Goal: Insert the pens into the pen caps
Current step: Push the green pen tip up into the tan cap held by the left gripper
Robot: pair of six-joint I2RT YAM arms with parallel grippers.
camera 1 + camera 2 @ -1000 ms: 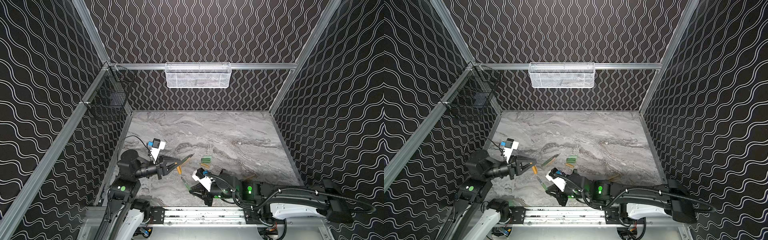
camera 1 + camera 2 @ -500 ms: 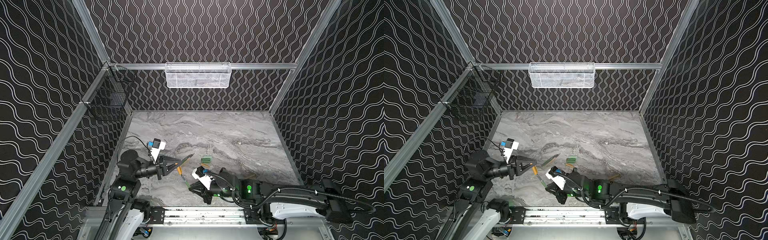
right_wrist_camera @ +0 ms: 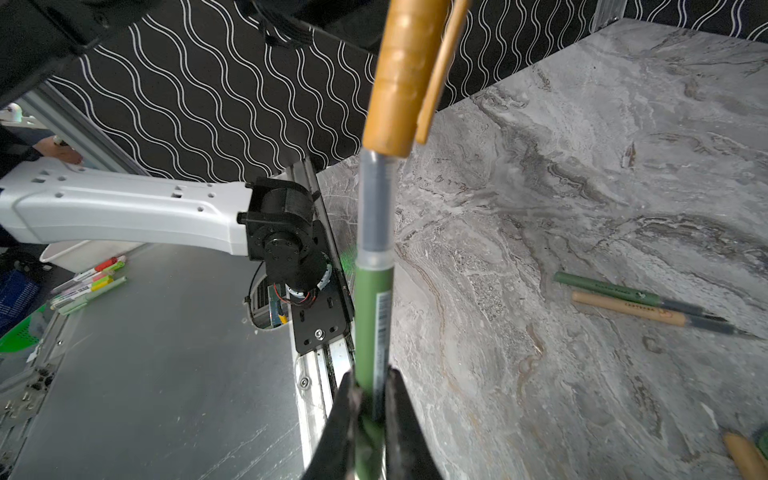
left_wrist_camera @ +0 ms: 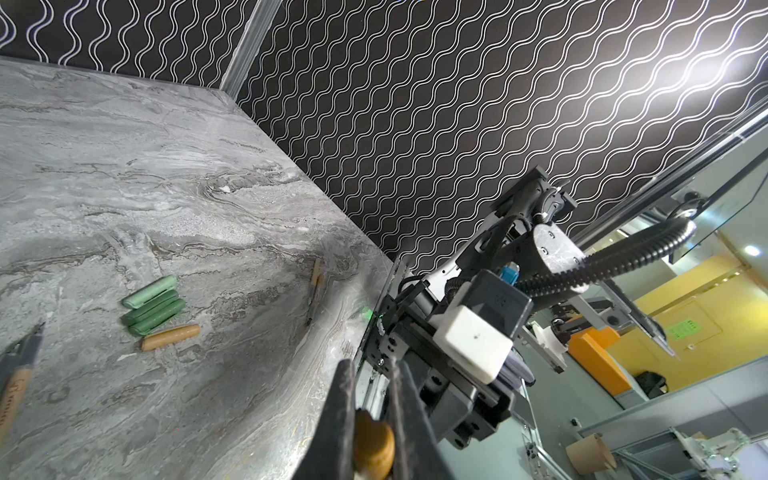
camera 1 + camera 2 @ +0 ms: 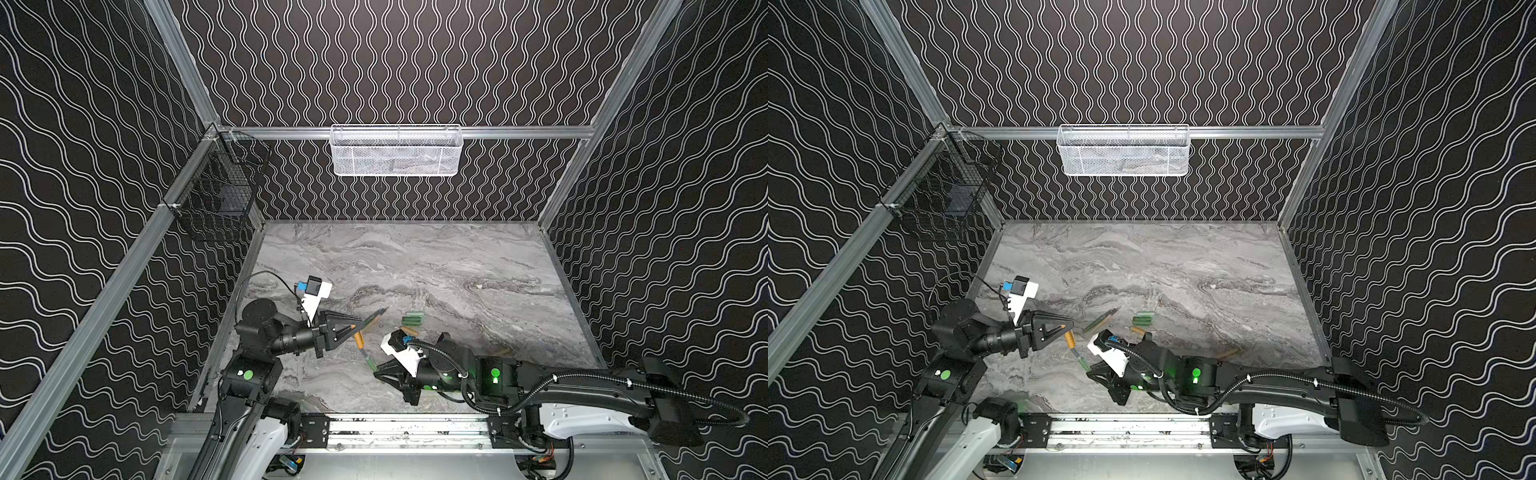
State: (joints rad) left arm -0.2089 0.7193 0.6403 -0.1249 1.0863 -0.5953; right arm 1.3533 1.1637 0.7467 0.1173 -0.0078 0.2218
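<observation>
My left gripper (image 5: 353,329) (image 5: 1064,328) (image 4: 371,384) is shut on an orange pen cap (image 5: 358,340) (image 5: 1070,339) (image 4: 372,444) (image 3: 395,79). My right gripper (image 5: 376,370) (image 5: 1090,370) (image 3: 371,382) is shut on a green pen (image 5: 368,360) (image 5: 1080,359) (image 3: 370,316). The pen's grey tip end sits inside the mouth of the held cap. Loose on the marble lie a cluster of green caps (image 5: 412,319) (image 5: 1143,319) (image 4: 151,305), an orange cap (image 5: 409,331) (image 4: 170,336), two pens side by side (image 5: 376,318) (image 3: 636,301) and a tan pen (image 5: 500,352) (image 4: 316,286).
A white mesh basket (image 5: 397,151) hangs on the back wall. On the left wall hangs a black wire basket (image 5: 220,195). An aluminium rail (image 5: 395,428) runs along the table's front edge. Patterned walls close in three sides.
My right gripper has carried the green pen a little to the left, closer to the cap. The left gripper has hardly moved.
</observation>
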